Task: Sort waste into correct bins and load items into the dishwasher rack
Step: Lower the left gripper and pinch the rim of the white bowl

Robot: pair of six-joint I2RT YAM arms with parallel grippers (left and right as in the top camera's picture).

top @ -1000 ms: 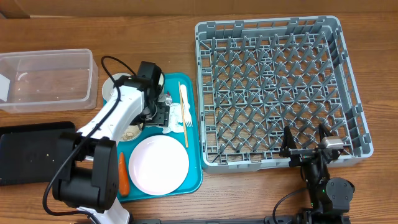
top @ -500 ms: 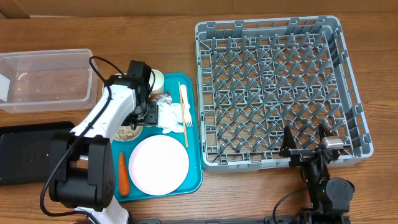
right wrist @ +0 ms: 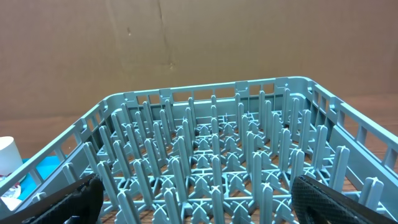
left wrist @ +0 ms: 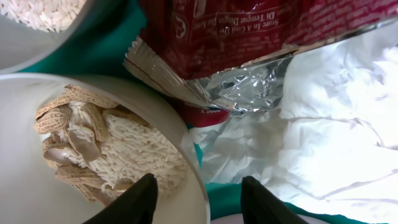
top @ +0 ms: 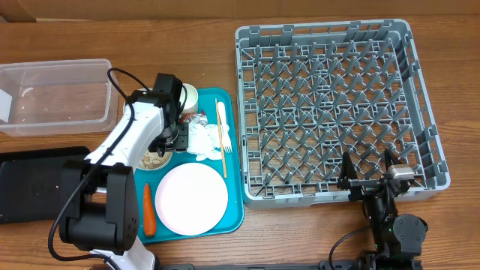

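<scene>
Dishwasher rack (top: 322,28), just ahead of right gripper (right wrist: 199,196): nothing loaded. Clear tub (top: 112,97) and black tray (top: 37,187), well apart from left gripper (left wrist: 202,193): look empty. Plate (top: 191,198), napkin (left wrist: 323,137), wrapper (left wrist: 249,31), carrot (top: 148,210) near left gripper, unsorted. Task barely begun. Left gripper half-open, straddling scrap bowl (left wrist: 186,143) rim, gripping nothing. Right gripper spread wide, empty.

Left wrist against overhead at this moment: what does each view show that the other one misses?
Only the left wrist: print on the foil wrapper, separate nut shells and rice-like scraps in the bowl, the left gripper with jaws either side of its rim. Only the overhead: dishwasher rack, clear tub, black tray, the whole of the round plate, carrot. Both: wrapper, bowl, crumpled napkin, teal tray.
</scene>
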